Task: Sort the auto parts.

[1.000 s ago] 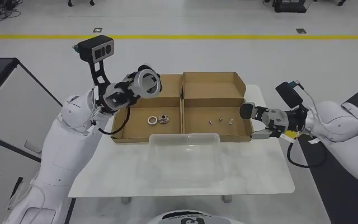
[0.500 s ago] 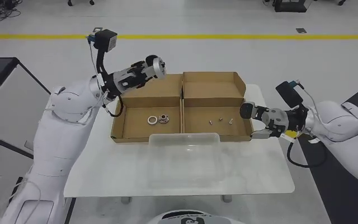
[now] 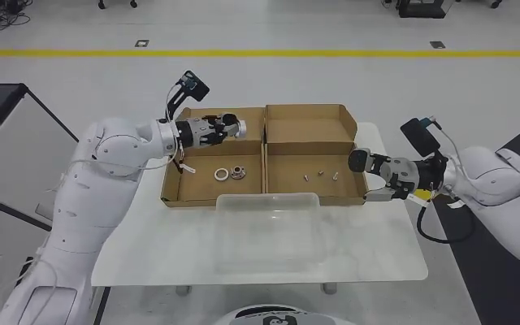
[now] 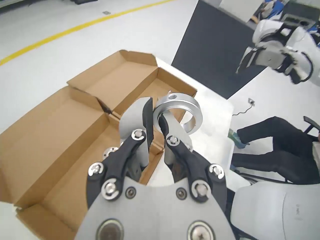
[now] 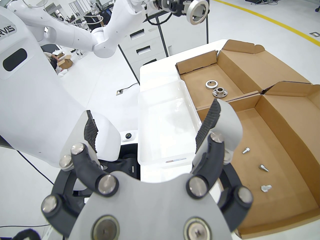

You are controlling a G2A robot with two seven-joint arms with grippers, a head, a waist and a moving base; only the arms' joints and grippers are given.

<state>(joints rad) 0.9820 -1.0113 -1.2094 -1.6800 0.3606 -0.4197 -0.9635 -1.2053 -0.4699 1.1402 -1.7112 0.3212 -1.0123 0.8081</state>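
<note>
My left gripper [image 4: 155, 116] is shut on a silver metal ring [image 4: 178, 109], pinching its wall with one finger inside the hole. In the top view this ring [image 3: 235, 127] hangs over the back of the left cardboard box [image 3: 175, 183]. On that box's floor lie a smaller ring [image 3: 221, 173] and a flanged bushing [image 3: 237, 171]. The right cardboard box [image 3: 309, 130] holds three small screws [image 3: 321, 174]. My right gripper [image 3: 366, 179] stands open at the right box's outer side, with nothing between its fingers [image 5: 215, 116].
A clear plastic bin [image 3: 268, 231] stands in front of both boxes near the table's front edge. Both box lids are folded up at the back. The white table [image 3: 390, 244] has bare room to the right of the bin.
The left arm has swung the ring down from a raised pose to just over the left box's back. The right arm has not moved.
</note>
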